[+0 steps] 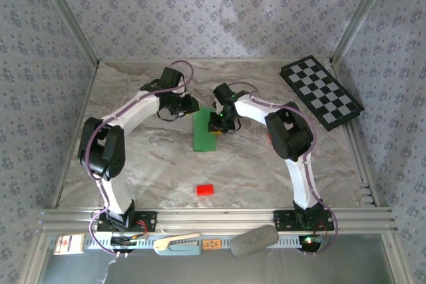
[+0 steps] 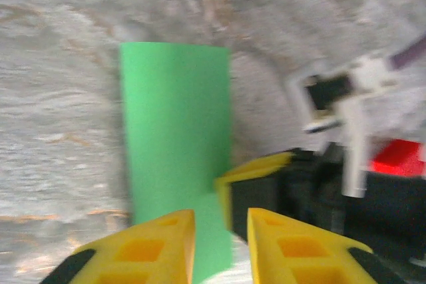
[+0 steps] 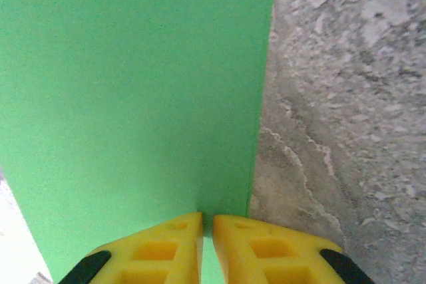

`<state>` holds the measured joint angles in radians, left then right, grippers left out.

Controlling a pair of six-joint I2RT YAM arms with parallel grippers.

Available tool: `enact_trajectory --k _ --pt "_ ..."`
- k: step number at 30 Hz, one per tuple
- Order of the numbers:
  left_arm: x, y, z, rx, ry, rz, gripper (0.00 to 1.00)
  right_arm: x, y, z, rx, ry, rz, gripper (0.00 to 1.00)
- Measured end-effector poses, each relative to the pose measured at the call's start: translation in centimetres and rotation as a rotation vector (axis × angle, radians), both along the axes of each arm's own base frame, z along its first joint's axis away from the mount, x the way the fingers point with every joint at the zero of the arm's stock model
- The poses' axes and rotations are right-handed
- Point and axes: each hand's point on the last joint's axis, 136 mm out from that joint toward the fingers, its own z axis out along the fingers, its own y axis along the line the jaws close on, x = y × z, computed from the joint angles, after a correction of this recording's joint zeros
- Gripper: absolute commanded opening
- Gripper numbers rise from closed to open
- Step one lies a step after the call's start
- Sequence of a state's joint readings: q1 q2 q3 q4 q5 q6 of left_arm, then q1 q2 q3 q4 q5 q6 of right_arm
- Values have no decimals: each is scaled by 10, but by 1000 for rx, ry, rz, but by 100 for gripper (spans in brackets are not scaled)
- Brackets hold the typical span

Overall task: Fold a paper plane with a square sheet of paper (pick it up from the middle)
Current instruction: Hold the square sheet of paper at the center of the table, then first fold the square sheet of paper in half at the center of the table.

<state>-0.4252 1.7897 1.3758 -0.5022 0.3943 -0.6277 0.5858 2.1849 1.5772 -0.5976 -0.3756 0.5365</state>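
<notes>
- Green sheet [image 1: 205, 131] is folded to a long rectangle and lies flat on the marbled table [image 1: 133, 164], straight beyond the red block [image 1: 205, 189].
- Right gripper [image 3: 207, 221]: jaws nearly touching over the sheet's right edge; can't tell if paper is pinched.
- Left gripper [image 2: 221, 221]: narrow gap, holding nothing.
- Risk: thin, smooth paper; a sideways push from the hard yellow fingers [image 3: 166, 251] could skid it and skew the crease.
- Risk: grippers crowded, could collide.

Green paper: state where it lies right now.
In the top view, the paper lies mid-table between the left hand and right hand, beyond the red block.
</notes>
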Motion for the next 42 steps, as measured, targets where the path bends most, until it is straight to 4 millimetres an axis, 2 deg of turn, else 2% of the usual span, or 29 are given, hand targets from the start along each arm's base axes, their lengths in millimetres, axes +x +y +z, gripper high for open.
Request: enact_trajectory --k 3,7,14,19,28,34,42 --pt "-7 -13 -3 -82 37 -16 14 0 0 0 -7 -2 0 15" --pt "-22 -26 -25 -107 124 -50 8 0 -1 0 -12 -2 0 16" --pt "-37 -36 -59 -76 217 -90 5 0 0 0 -13 -3 0 16" --pt "-45 -31 -82 -29 272 -100 5 0 0 0 -14 -3 0 15" --pt "-44 -15 -102 74 278 -88 4 0 -1 -1 -20 -1 0 16" --pt "-43 -3 -109 109 286 -67 3 -1 -2 -3 -46 0 2 16" --pt "-44 4 -113 46 276 -75 2 -2 -3 -4 -95 -13 6 15"
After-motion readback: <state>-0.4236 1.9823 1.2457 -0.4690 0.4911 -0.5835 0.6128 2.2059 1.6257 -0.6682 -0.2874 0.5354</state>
